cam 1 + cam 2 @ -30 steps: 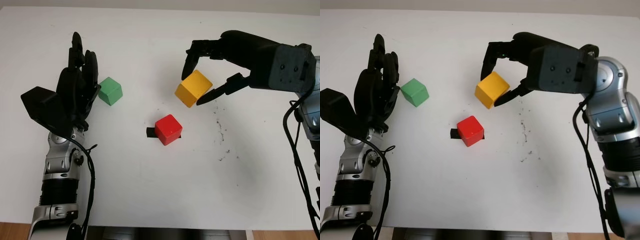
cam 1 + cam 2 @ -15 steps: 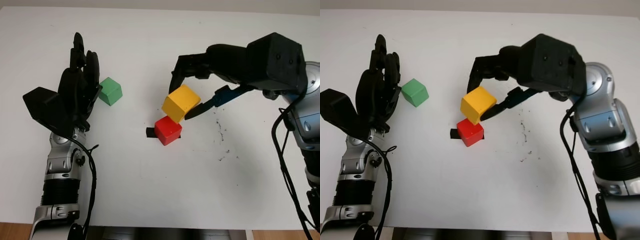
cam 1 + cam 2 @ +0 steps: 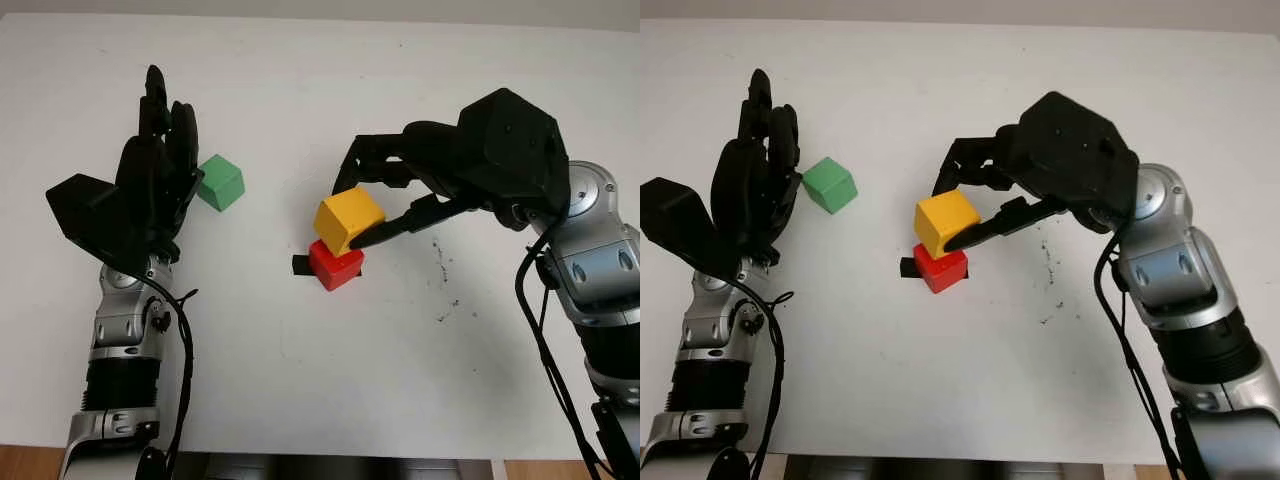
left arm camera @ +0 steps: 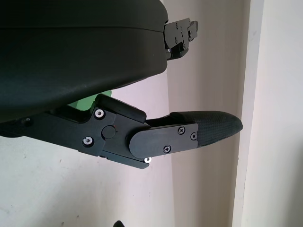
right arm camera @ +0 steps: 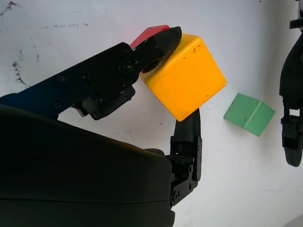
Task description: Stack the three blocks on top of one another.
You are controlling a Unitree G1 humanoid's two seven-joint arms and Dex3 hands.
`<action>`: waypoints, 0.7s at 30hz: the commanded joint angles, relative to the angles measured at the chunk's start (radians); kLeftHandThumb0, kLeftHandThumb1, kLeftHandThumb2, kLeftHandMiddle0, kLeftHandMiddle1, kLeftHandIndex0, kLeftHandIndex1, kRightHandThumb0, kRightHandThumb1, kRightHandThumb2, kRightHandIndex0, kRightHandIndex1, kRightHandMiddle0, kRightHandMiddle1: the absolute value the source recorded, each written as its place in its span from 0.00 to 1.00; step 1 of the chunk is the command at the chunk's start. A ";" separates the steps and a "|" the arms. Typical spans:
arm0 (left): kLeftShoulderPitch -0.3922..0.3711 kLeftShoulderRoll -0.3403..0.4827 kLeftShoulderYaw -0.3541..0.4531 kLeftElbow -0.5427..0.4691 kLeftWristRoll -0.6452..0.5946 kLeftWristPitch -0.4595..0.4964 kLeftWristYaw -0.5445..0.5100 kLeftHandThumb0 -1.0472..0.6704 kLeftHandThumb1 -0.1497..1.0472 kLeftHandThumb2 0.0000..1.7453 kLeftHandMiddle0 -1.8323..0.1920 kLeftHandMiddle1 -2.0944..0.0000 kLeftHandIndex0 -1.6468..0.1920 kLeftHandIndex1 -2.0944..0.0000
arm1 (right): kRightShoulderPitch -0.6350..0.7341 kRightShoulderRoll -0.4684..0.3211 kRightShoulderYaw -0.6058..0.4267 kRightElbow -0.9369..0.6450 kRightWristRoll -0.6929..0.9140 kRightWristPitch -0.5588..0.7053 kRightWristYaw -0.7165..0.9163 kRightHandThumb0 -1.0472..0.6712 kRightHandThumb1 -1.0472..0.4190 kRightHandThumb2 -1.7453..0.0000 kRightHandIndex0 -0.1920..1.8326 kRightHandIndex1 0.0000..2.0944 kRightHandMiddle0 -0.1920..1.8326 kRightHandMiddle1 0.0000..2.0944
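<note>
We see the right hand (image 3: 352, 205) reaching in over the middle of the white table (image 3: 300, 340), its fingers pinched on the yellow block (image 3: 349, 221). One fingertip (image 5: 165, 39) presses the side of the block nearest the robot, and other fingers curl over its far side. The yellow block sits directly above the red block (image 3: 335, 265), a little tilted and turned relative to it; we cannot tell whether the two touch fully or whether the yellow one hangs just over the red. In the right wrist view, a corner of the red block (image 5: 149, 34) peeks out behind the finger and the yellow block (image 5: 184, 75).

The red block stands on the table over a small black mark (image 3: 300, 264), which shows on both sides of it. To the right of the stack we note a scatter of dark specks (image 3: 441, 270) on the tabletop.

Farther out, the left hand (image 3: 160, 180) is open, held about level above the left part of the table, holding nothing. The green block (image 3: 220, 182) sits on the table just beside it, on the side toward the middle, well apart from the other two blocks. We see no containers on the table; the blocks stand on the bare surface.
</note>
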 commanded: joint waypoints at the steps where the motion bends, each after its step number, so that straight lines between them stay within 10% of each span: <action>1: 0.007 -0.001 -0.001 -0.015 0.007 -0.008 0.005 0.17 1.00 0.31 0.98 0.97 0.99 0.98 | 0.004 0.002 0.002 -0.016 -0.002 0.001 -0.006 0.36 0.07 0.97 0.22 0.02 0.24 0.80; 21: 0.012 -0.003 -0.002 -0.021 0.000 -0.007 -0.001 0.17 1.00 0.31 0.98 0.98 1.00 0.98 | -0.004 0.002 0.012 -0.012 0.010 0.021 0.012 0.36 0.08 0.97 0.22 0.02 0.24 0.80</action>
